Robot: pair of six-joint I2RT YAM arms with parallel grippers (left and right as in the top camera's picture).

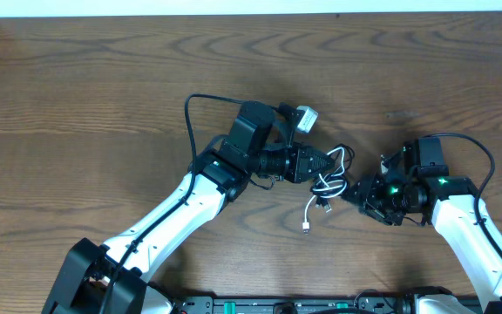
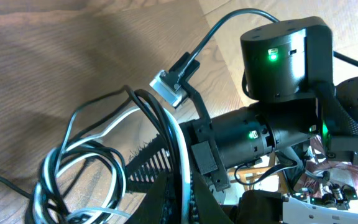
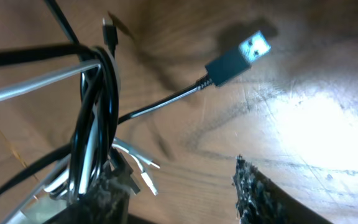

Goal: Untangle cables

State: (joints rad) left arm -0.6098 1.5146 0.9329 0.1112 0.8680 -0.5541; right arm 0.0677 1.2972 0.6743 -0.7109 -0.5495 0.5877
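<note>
The cables [image 1: 333,177] hang as a small knot of black and white cords above the wooden table between my two grippers. A white end [image 1: 308,228] trails toward the front. My left gripper [image 1: 328,162] is shut on strands of the knot; in the left wrist view a white and a black cord are pinched in the left gripper [image 2: 182,199], and the loops [image 2: 86,168] hang to the left. My right gripper [image 1: 353,189] is at the knot's right side. Seen from the right wrist, the right gripper [image 3: 179,193] is open, the bundle [image 3: 95,106] lies against its left finger [image 3: 98,202], and a black USB plug [image 3: 238,55] hangs above the wood.
The wooden table [image 1: 103,78] stretches wide on all sides, with a white edge along the back. A thick black arm cable with a silver connector [image 1: 304,118] loops above my left wrist. The right arm's body [image 2: 281,59] fills the upper right of the left wrist view.
</note>
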